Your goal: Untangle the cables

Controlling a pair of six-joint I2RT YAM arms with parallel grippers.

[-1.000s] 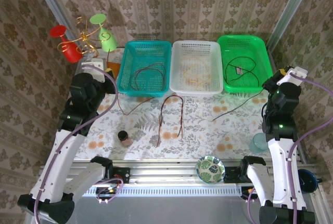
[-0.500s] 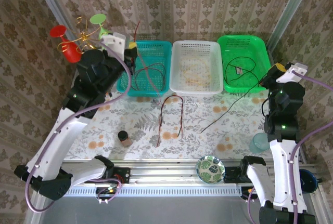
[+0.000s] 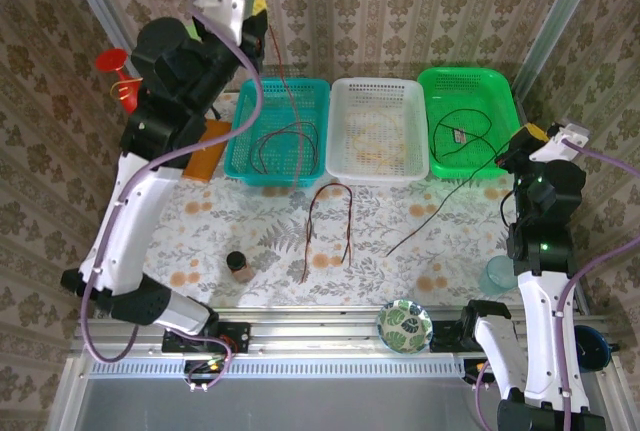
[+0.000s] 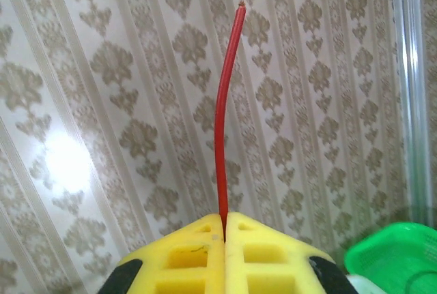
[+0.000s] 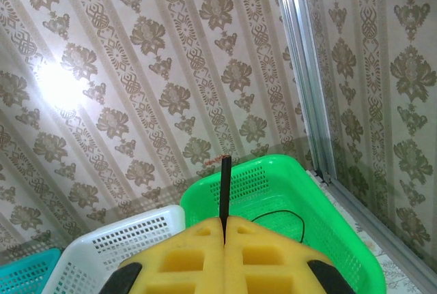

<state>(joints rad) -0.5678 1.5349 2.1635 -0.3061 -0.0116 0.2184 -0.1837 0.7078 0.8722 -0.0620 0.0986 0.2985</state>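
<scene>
Left end effector (image 4: 224, 224) pinching red cable (image 4: 218, 116), right end effector (image 5: 224, 227) — seemingly black cable (image 5: 224, 192)

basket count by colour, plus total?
teal basket: 1
white basket: 1
green basket: 1
total: 3

Glossy red cable (image 4: 222, 137); matt yellow left hand (image 4: 224, 224); plastic green basket (image 3: 465, 74).
</scene>
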